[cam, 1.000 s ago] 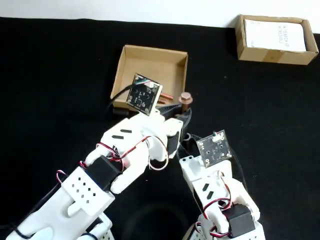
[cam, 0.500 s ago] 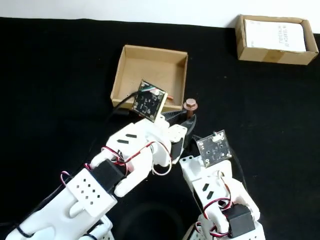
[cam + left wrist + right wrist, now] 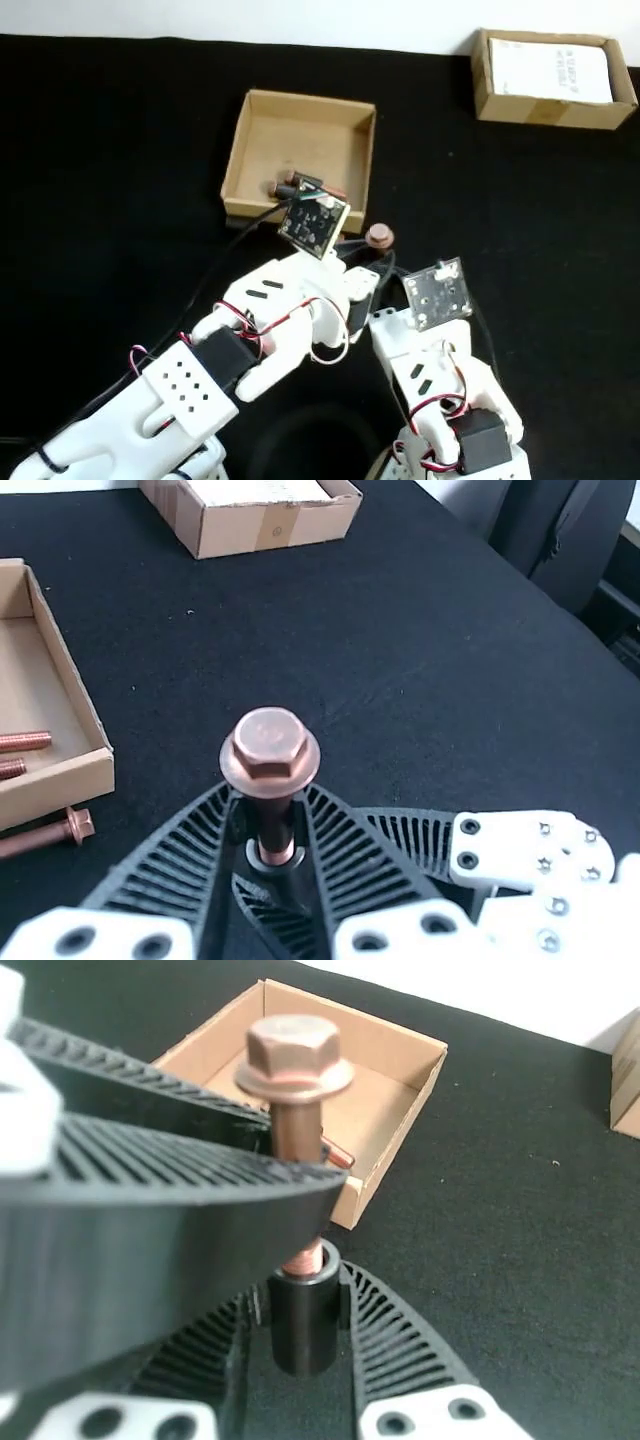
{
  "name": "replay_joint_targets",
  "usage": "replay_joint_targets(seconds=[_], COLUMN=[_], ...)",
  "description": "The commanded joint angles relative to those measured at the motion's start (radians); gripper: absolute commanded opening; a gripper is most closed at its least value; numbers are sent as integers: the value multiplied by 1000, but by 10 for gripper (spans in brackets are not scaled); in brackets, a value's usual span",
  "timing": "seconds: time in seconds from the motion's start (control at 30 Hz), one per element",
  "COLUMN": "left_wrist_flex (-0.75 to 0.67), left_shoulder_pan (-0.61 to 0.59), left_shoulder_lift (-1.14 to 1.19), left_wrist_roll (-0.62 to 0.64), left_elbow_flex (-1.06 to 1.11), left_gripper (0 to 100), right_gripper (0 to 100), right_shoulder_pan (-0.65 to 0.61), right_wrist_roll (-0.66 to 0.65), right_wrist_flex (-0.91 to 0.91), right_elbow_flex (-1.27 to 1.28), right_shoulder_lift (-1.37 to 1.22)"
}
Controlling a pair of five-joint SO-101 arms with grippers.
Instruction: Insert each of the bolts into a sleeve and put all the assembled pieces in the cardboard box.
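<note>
A: Right wrist view, item one: bolt [image 3: 295,1060], upright, tip at the sleeve [image 3: 305,1330] mouth, near the cardboard box [image 3: 350,1015].
B: Claws?
A: Left gripper [image 3: 268,825] clamps the shank; right gripper [image 3: 303,1310] clamps the sleeve. Entry probably shallow. Hold the shank plumb; lower slowly.

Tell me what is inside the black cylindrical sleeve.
The threaded tip of the copper hex-head bolt sits in the top of the black cylindrical sleeve; the sleeve's wall hides how deep it goes.

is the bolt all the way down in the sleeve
No, the bolt has just its tip at the mouth of the sleeve, with its head high above.
</note>
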State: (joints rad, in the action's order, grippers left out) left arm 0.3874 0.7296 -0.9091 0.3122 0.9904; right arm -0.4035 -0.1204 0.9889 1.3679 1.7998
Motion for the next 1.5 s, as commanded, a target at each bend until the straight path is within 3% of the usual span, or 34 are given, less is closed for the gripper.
replay_joint_targets(seconds=[0.0,0.13,0.37,0.53,0.7,0.93,1.17,1.33,1.47], left_wrist_flex=[-31,-26,138,241,376,525,519,517,489], left_shoulder_pan=[15,13,18,-16,-73,-216,-440,-688,-820], left_shoulder_lift=[-7,-7,-8,-64,-255,-607,-932,-889,-889], left_wrist_roll=[6,3,6,2,-11,-210,-331,-287,-233], left_elbow_flex=[-5,-5,2,-1,-1,56,252,295,427], left_gripper=[9,34,317,324,259,1,8,8,8], right_gripper=[8,8,8,8,8,8,8,8,8], right_shoulder_pan=[19,19,19,24,25,119,116,114,90], right_wrist_roll=[8,8,8,8,28,150,150,-8,-161], right_wrist_flex=[-21,-21,-22,-22,-24,-18,-22,-21,-22], right_elbow_flex=[-48,-48,-74,-82,-148,-417,-816,-1095,-1253], right_shoulder_lift=[7,7,-2,-2,-18,-351,-806,-1112,-1351])
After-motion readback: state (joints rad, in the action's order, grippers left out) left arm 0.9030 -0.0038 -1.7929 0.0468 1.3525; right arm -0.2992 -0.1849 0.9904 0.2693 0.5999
